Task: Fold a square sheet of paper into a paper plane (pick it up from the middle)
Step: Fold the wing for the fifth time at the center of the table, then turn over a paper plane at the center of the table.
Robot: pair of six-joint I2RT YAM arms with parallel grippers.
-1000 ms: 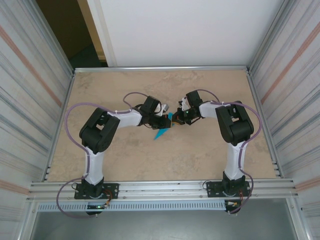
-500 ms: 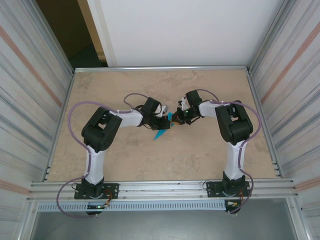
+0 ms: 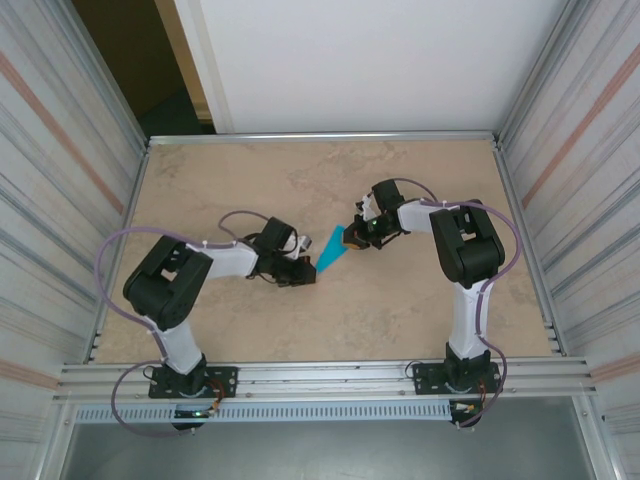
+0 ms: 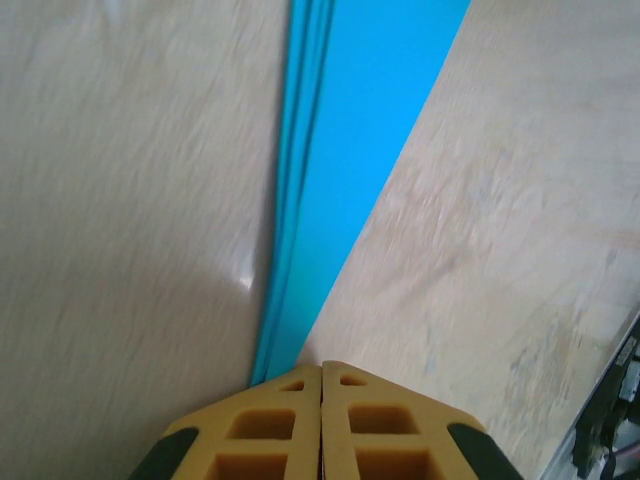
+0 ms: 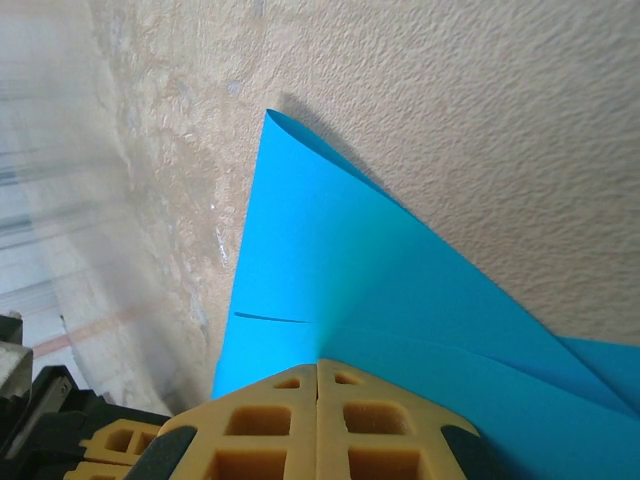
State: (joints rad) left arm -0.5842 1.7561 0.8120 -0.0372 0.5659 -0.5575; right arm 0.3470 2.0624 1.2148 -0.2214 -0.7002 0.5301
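The teal-blue paper (image 3: 330,250) is folded into a narrow pointed dart and lies slanted at the middle of the table. My right gripper (image 3: 352,238) is shut on its wide upper-right end. In the right wrist view the paper (image 5: 330,260) spreads out from the closed right gripper (image 5: 318,362), with a crease running from it. My left gripper (image 3: 306,272) is shut at the dart's lower-left tip. In the left wrist view the paper (image 4: 350,150) narrows toward the left gripper (image 4: 321,366) and slips under the left finger. Stacked layers show along its left edge.
The beige stone-patterned table (image 3: 400,310) is fenced by corrugated metal walls (image 3: 70,180) on both sides and a white panel behind. An aluminium rail (image 3: 330,378) runs along the near edge by the arm bases. Bare tabletop lies in front of and behind the paper.
My left gripper has slid down and to the left along the paper to its tip, and the left elbow swung outward. The dart now shows at full length. The right gripper held still.
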